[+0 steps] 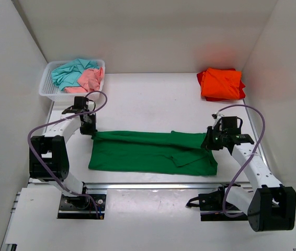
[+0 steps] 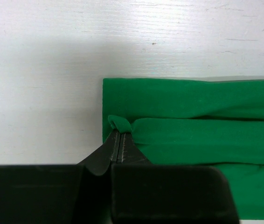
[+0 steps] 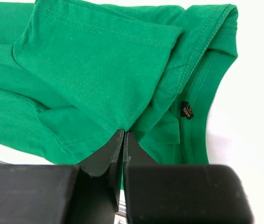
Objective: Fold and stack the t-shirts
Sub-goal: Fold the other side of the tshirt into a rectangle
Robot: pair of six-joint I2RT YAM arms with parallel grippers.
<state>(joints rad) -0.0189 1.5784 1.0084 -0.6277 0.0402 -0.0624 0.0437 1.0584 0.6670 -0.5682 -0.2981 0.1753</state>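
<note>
Right wrist view: small black tag [image 3: 186, 110] reads "Size", on 1 bright green cloth t-shirt [image 3: 99, 70]; L gripper [image 2: 119, 135] & R gripper [image 3: 122, 136] both pinch it.

You see the green shirt [image 3: 94, 74] as soft, matt knit cloth with stitched hems. The table [image 2: 43, 70] under it looks like white painted wood, faintly grained and scuffed. Your basket [image 1: 54, 95] is white plastic mesh.
</note>
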